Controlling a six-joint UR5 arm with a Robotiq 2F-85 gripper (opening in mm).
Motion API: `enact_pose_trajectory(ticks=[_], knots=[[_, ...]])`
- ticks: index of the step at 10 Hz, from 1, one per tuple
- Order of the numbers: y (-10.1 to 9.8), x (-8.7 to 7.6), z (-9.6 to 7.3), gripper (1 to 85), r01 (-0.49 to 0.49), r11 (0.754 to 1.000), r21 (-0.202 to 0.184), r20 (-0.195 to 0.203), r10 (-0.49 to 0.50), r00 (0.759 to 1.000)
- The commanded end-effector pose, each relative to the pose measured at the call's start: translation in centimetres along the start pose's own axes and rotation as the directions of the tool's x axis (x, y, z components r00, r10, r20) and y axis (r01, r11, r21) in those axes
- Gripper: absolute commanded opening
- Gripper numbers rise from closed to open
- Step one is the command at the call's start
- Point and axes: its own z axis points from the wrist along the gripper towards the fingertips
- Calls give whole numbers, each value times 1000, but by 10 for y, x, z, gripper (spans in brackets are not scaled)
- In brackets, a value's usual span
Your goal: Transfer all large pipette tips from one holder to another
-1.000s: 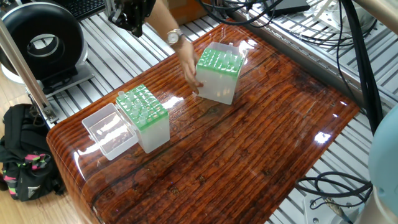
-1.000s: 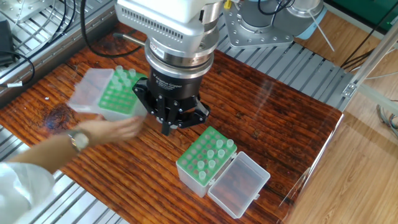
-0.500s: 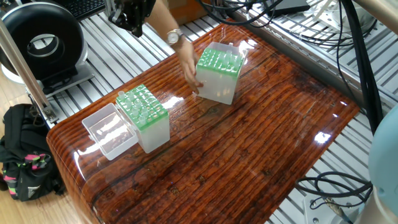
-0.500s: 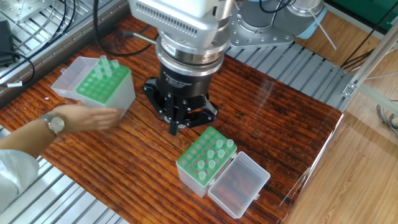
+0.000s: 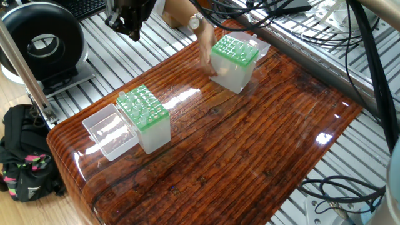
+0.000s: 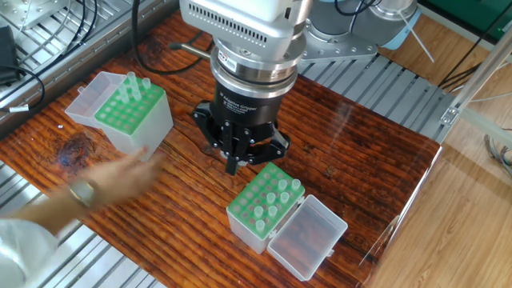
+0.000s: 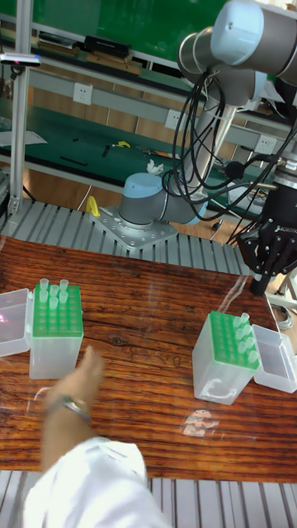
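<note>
The tool hangs over the wooden table, and its black fingers converge to a dark point where I cannot tell whether they are parted or pressed together; nothing shows between them. In one fixed view the tool is cut off at the top edge, and in the tall fixed view it sits half out of the picture at the right. Just beside and below the tool stands a green-topped holder with its clear lid hinged open; several large pipette tips stand along the side of its grid nearest the lid. Well away from the tool, near the table's far corner, a second green-topped holder carries a few more tips in one corner of its grid. A person's hand with a wristwatch is motion-blurred near that second holder, so contact cannot be judged. Open wood stretches from the tool toward the table's rounded edge.
</note>
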Motion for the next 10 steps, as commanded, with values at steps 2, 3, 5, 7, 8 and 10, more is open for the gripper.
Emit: enact_pose_trajectory(ticks=[2, 3, 5, 7, 8, 10], knots=[[4, 6, -3, 10, 21, 999, -24, -22, -22, 1000], [8, 4, -3, 10, 23, 999, -42, -20, -24, 1000], [5, 1, 1, 10, 16, 999, -34, -22, -17, 1000], [4, 0, 2, 10, 9, 999, -33, -23, -9, 1000], [6, -1, 2, 10, 2, 999, -40, -20, -3, 1000], [10, -4, 3, 10, -7, 999, -53, -10, 7, 1000]])
